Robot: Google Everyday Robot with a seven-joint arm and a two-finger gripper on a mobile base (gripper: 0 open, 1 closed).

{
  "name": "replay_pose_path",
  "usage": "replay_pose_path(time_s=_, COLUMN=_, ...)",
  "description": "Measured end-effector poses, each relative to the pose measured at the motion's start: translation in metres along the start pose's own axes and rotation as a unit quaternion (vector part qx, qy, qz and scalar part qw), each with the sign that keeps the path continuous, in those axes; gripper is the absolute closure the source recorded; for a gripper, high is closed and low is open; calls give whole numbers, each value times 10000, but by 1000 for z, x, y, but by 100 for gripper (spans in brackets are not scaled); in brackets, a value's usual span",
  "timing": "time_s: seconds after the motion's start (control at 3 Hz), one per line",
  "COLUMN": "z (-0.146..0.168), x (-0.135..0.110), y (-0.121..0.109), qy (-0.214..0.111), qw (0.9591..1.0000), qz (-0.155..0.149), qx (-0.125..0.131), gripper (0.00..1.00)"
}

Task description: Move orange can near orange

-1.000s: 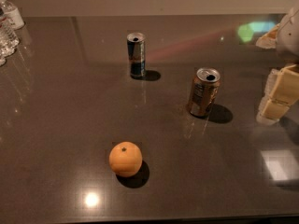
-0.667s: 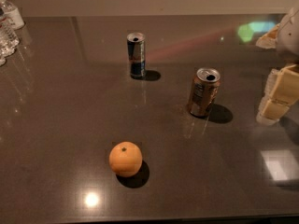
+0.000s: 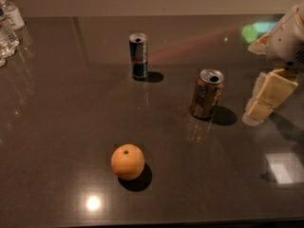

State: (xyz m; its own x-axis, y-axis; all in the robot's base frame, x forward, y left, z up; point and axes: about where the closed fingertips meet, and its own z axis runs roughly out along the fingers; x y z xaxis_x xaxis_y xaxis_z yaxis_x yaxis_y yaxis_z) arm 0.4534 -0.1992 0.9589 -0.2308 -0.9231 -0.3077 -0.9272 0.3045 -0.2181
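Observation:
The orange can point(image 3: 207, 94) stands upright on the dark table point(image 3: 61, 127), right of centre, copper-brown with a silver top. The orange point(image 3: 127, 161) lies on the table to the front left of it, well apart. My gripper point(image 3: 264, 100) is at the right edge, cream-coloured, hanging just right of the orange can and not touching it.
A slimmer blue-and-silver can point(image 3: 138, 55) stands upright further back, left of the orange can. Plastic water bottles point(image 3: 7, 27) stand at the far left edge. A bright light patch point(image 3: 283, 167) reflects on the table at the front right.

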Motion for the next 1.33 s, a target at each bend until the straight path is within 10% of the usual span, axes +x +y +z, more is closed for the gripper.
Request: replay_pose_path(time_s=1.33, z=75, x=-45, y=-15, qy=-794, qw=9955, qz=332, qx=-391, gripper=0)
